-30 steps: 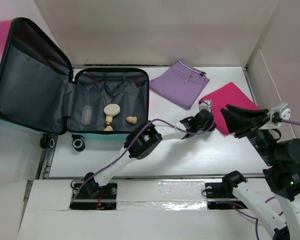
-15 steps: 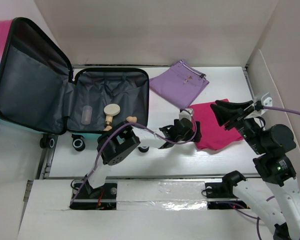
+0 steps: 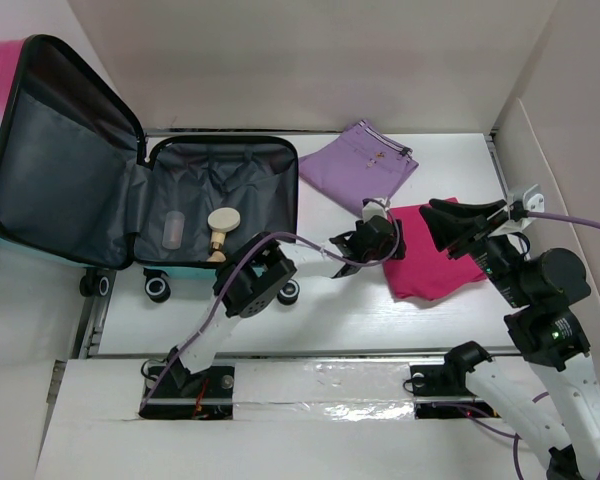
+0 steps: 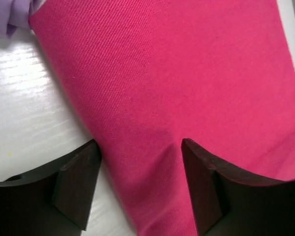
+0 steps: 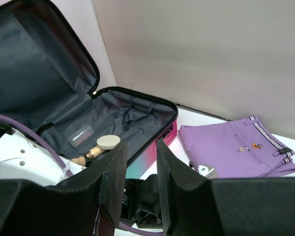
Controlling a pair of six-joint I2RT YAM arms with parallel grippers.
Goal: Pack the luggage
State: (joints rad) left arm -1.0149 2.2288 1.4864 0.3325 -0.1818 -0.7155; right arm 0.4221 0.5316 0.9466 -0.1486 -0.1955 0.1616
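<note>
Two parted, empty pincers: my left gripper [image 4: 138, 147] straddles the edge of the folded magenta cloth [image 4: 187, 73], with the right gripper [image 5: 140, 147] hovering near it. The open pink-to-teal hard-shell suitcase [image 3: 250, 190] lies well to the left, on the left arm's side.

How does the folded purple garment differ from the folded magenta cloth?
The folded purple garment has striped trim and a small emblem; the folded magenta cloth is plain. The purple one lies farther back, beside the open pink-teal luggage; the magenta one lies farther forward. The open left gripper straddles the magenta cloth's edge; no gripper is at the purple one. Both lie flat on the white table.
</note>
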